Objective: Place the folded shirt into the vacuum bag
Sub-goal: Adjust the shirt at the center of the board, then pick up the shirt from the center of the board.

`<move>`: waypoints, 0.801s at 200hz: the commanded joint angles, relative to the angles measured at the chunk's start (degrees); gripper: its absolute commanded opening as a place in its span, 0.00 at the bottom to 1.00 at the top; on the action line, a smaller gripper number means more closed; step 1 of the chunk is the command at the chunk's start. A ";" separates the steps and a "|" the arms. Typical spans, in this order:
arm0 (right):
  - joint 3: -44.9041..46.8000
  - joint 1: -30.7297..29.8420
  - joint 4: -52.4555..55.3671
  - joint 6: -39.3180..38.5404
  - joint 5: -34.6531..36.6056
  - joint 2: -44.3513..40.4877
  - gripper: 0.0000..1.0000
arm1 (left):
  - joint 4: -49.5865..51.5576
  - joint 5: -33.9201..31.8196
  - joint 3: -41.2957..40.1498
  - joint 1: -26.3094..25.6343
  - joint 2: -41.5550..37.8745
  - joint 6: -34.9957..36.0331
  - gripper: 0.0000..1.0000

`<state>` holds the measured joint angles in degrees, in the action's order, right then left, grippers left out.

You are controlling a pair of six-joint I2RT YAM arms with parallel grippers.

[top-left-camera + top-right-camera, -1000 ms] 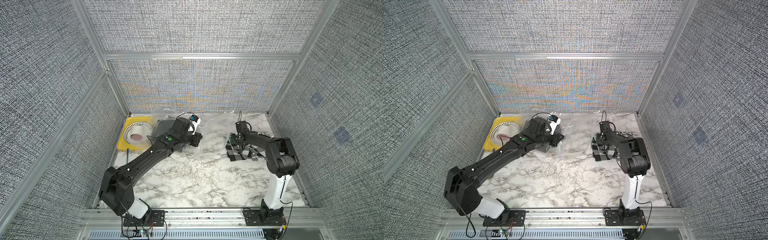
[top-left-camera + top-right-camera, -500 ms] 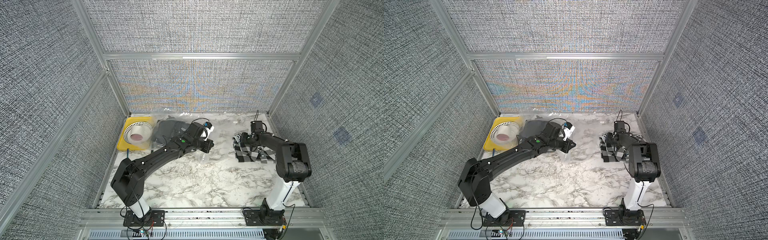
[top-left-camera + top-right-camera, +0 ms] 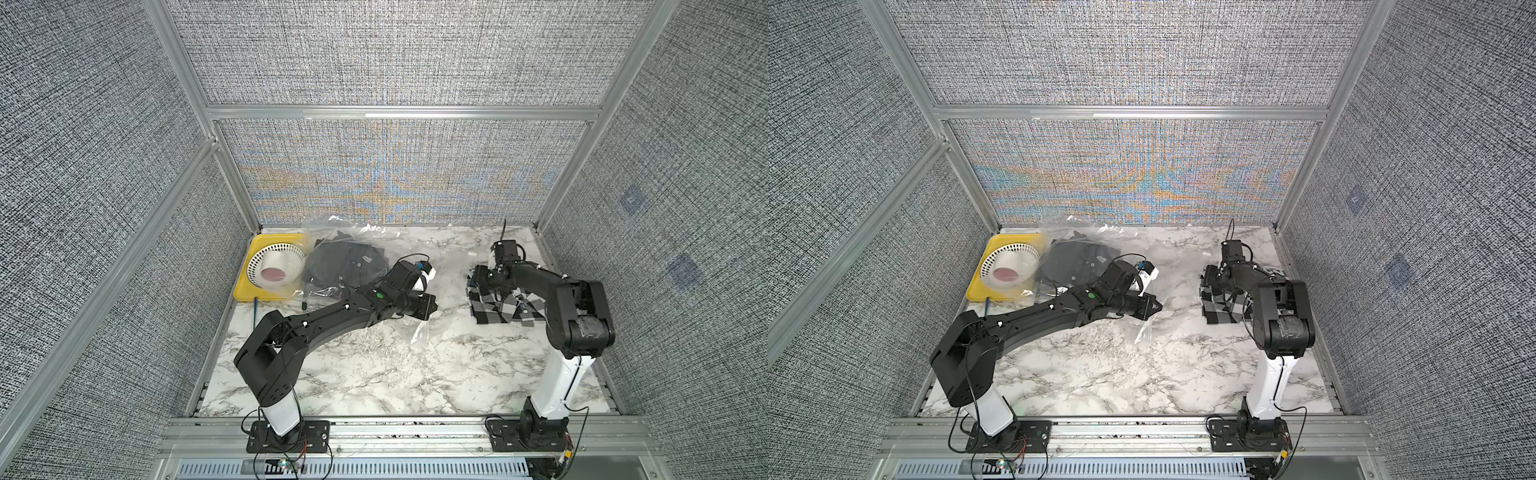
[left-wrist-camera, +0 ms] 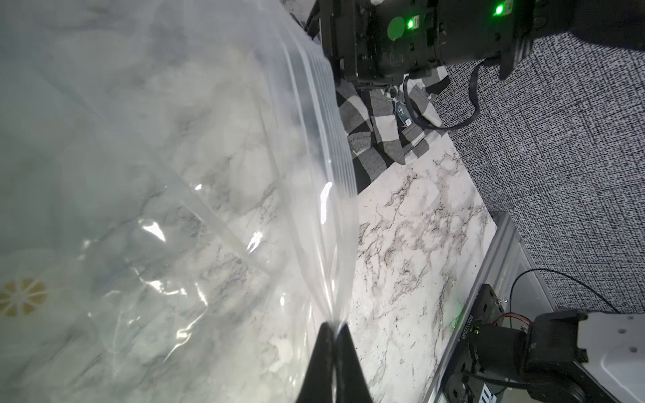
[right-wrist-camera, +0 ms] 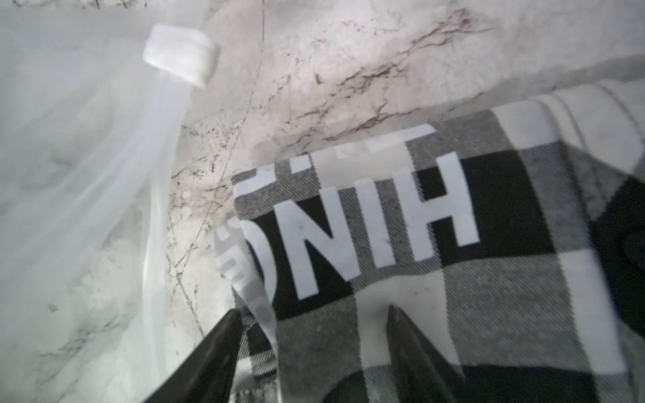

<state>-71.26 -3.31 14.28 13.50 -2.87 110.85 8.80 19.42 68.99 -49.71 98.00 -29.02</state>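
Shirt (image 3: 503, 307) first: black-and-white check, folded, flat on the marble table (image 3: 374, 374), directly under the right gripper (image 5: 314, 312). Those jaws stand well apart with nothing clamped. One finger (image 5: 216, 349) is at the shirt's edge beside a loose printed label strip, the other is over the cloth. Whether either tip touches the fabric, I cannot tell. Big white letters on the shirt show just past the tips.

Out beyond the shirt's corner from that gripper, a small white clip (image 5: 181, 56) sits on the rim of the bag (image 5: 69, 174), with bare marble between clip and shirt.

Over to the left gripper (image 4: 335, 335): closed tight, pinching a gathered bit of the clear bag's rim, and the plastic fans away from its tips, raised off the table. Back behind that gripper, the bag's far end holds a dark garment (image 3: 345, 266). A yellow tray (image 3: 245, 291) carrying a white basket (image 3: 276, 259) lies just beyond it.

The shirt is outside the bag, off toward where the left gripper's tips point, near the open rim.
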 commanded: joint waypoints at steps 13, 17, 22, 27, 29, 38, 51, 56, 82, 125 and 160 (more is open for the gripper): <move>-2.29 -3.04 3.58 -3.76 8.70 0.26 0.76 | -0.49 -2.61 -1.38 0.05 -2.06 -0.65 0.00; -2.62 -3.33 3.84 -3.90 9.57 0.36 0.76 | -0.26 -3.16 -1.62 0.06 -2.35 -0.63 0.00; -2.95 -3.52 4.18 -3.95 10.72 0.49 0.76 | 0.04 -4.15 -2.02 0.07 -2.81 -0.71 0.00; -3.29 -3.61 4.45 -4.09 11.76 0.70 0.76 | 0.21 -5.41 -2.44 0.06 -3.34 -0.77 0.00; -3.43 -3.67 4.59 -4.05 12.10 0.80 0.76 | 0.31 -6.03 -2.63 0.10 -3.58 -0.91 0.00; -4.15 -3.65 5.15 -4.23 13.22 1.13 0.76 | 1.54 -8.92 -3.14 0.15 -4.46 -1.13 0.00; -5.18 -3.63 5.66 -4.34 14.20 1.76 0.76 | 2.45 -11.81 -3.41 0.23 -5.17 -1.36 0.00; -5.53 -3.64 5.75 -4.50 14.17 1.89 0.76 | 2.34 -11.96 -3.35 0.23 -5.26 -1.31 0.00; -8.11 -3.72 6.19 -5.40 11.81 3.94 0.76 | 0.87 -9.54 -2.71 0.22 -3.61 -1.90 0.00; -8.39 -3.98 6.68 -6.02 9.77 6.89 0.81 | -1.41 -6.55 -2.63 0.06 -1.80 -2.93 0.00; -7.16 -3.85 7.67 -4.30 12.65 8.59 0.80 | -2.31 -4.50 -2.18 -0.03 -0.93 -2.89 0.00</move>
<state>-79.40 -7.22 18.83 7.79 8.69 118.21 8.58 13.15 66.11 -49.69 96.44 -31.79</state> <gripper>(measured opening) 0.806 0.053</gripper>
